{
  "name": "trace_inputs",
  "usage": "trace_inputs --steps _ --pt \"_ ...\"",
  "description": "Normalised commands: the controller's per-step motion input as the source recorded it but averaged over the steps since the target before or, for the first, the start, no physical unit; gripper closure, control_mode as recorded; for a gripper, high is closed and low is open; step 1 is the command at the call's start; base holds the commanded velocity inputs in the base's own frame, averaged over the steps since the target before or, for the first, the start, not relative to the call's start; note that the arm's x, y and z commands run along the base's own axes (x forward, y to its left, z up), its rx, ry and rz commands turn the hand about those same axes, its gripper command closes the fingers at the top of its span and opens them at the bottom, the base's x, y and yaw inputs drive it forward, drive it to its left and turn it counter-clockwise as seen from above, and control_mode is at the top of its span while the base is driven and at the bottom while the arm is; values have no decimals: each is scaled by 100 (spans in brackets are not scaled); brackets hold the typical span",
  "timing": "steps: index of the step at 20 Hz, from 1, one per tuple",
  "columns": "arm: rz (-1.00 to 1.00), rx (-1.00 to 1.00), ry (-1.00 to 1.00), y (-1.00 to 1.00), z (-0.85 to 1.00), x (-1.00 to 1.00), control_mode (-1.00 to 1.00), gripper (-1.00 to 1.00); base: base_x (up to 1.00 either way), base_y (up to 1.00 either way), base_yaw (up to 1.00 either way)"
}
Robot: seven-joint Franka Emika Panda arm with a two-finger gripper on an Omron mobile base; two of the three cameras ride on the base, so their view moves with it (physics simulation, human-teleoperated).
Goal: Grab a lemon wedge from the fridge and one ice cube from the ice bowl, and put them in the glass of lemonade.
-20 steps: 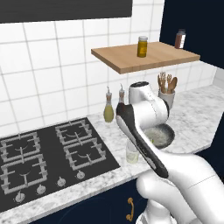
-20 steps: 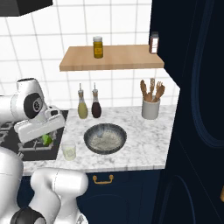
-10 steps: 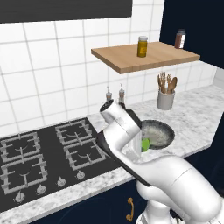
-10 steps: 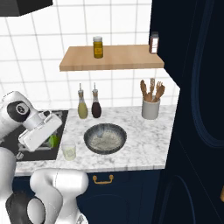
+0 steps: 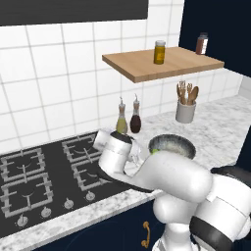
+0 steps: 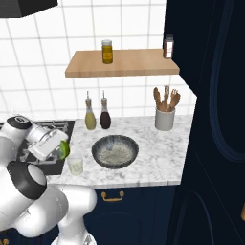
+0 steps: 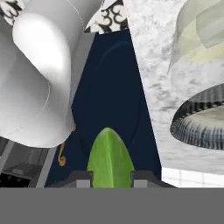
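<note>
My gripper (image 6: 60,149) is shut on the lemon wedge (image 6: 64,150), a small yellow-green piece. It hangs just above and to the left of the glass of lemonade (image 6: 75,165), which stands near the counter's front edge. In the hand view the lemon wedge (image 7: 109,158) sits between my gripper's (image 7: 110,178) two dark fingertips (image 7: 81,177). The pale glass of lemonade (image 7: 202,38) is at the upper right there, with the ice bowl (image 7: 199,119) below it. The dark-rimmed ice bowl (image 6: 115,151) lies right of the glass. My arm covers the hand in the left base view; the ice bowl (image 5: 171,146) shows behind it.
A black gas hob (image 5: 44,169) lies left of the glass. Two slim bottles (image 6: 97,116) stand by the tiled wall, and a grey utensil cup (image 6: 164,119) at the back right. A wooden shelf (image 6: 122,63) with jars hangs above. Tall navy cabinets (image 6: 215,119) bound the right side.
The arm has folded lower over the counter's front edge. The hand has carried the lemon wedge a little to the right, closer to the glass. Glass and bowl have not moved.
</note>
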Motion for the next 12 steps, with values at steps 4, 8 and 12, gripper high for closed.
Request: trace_inputs --steps 4,8,12 --pt "5 -1 1 -1 -17 57 -100 100 0 0 0" --pt "11 0 13 -4 -29 72 -100 100 0 0 0" --pt "11 -2 10 -2 -50 54 -100 100 0 0 0"
